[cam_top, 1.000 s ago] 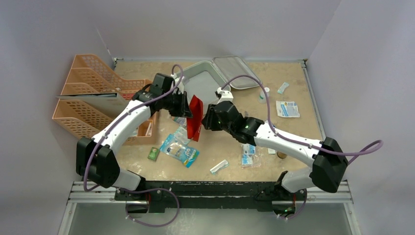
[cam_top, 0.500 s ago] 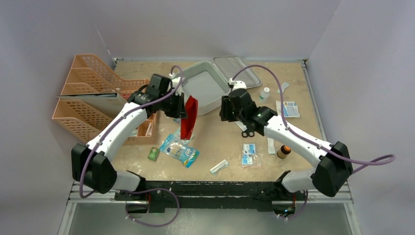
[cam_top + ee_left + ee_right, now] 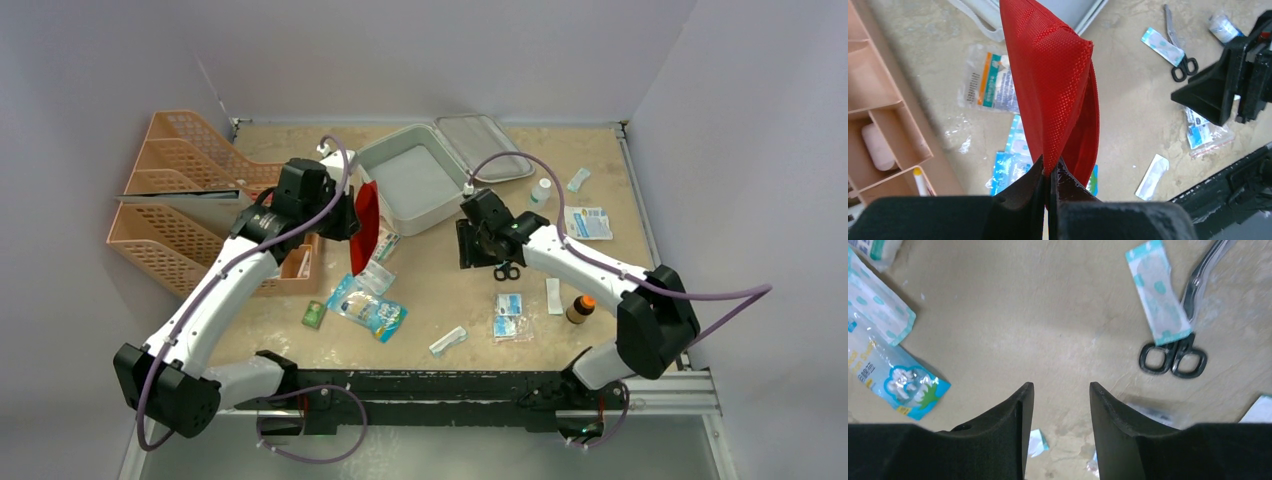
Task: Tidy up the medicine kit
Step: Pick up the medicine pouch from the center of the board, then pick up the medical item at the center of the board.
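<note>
The medicine kit (image 3: 418, 185), a pale grey case, lies open at the back centre, its tray empty and its lid (image 3: 487, 147) flat to the right of it. My left gripper (image 3: 347, 217) is shut on an edge of the red pouch (image 3: 366, 226) and holds it hanging above the table, left of the kit. In the left wrist view the pouch (image 3: 1058, 85) is pinched between the left gripper's (image 3: 1050, 171) fingers, and its zip side gapes. My right gripper (image 3: 477, 255) is open and empty over bare table next to black scissors (image 3: 506, 270). The right wrist view shows the right gripper (image 3: 1061, 388) and the scissors (image 3: 1174, 359).
Orange mesh trays (image 3: 190, 200) stand at the left. Packets (image 3: 367, 308) lie under the pouch, more packets (image 3: 510, 315) at front right. A white bottle (image 3: 541, 190), a brown bottle (image 3: 578, 308) and a wipe pack (image 3: 587, 222) are at the right.
My right gripper has drawn away from the red pouch to the right and lowered beside the scissors. My left arm has carried the pouch left, clear of the kit.
</note>
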